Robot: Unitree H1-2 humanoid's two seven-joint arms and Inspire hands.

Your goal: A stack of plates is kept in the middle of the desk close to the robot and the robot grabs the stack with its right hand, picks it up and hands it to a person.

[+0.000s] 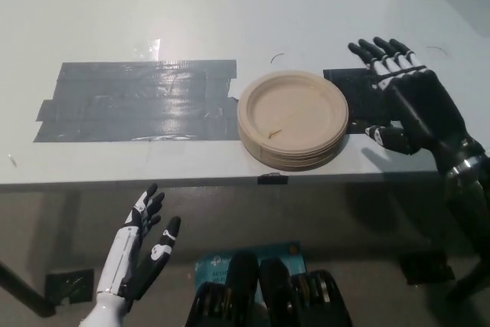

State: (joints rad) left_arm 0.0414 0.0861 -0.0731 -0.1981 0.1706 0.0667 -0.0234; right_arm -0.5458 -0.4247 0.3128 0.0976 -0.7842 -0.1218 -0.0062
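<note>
- Near the front edge of the white desk, a little right of centre: stack of plates, tan, round, lying flat, top plate empty apart from a small pale fleck; nothing holds it
- At 3 o'clock of the stack: right hand, black, held above the desk, fingers spread wide and pointing toward 11 o'clock, thumb reaching toward the stack's rim; near the stack but apart from it, holding nothing
- Under the right hand, just beside the stack at 2 to 3 o'clock: black tape patch, flat on the desk, partly covered by the hand
- At 9 o'clock of the stack, its right end touching the stack's rim: grey tape patch, wide, glossy, made of overlapping strips
- At 7 o'clock of the stack, below the desk edge: left hand, white with dark palm, resting off the desk, fingers apart and pointing toward 1 o'clock, holding nothing
- At 6 o'clock of the stack, on the desk's front edge: small black tab
</note>
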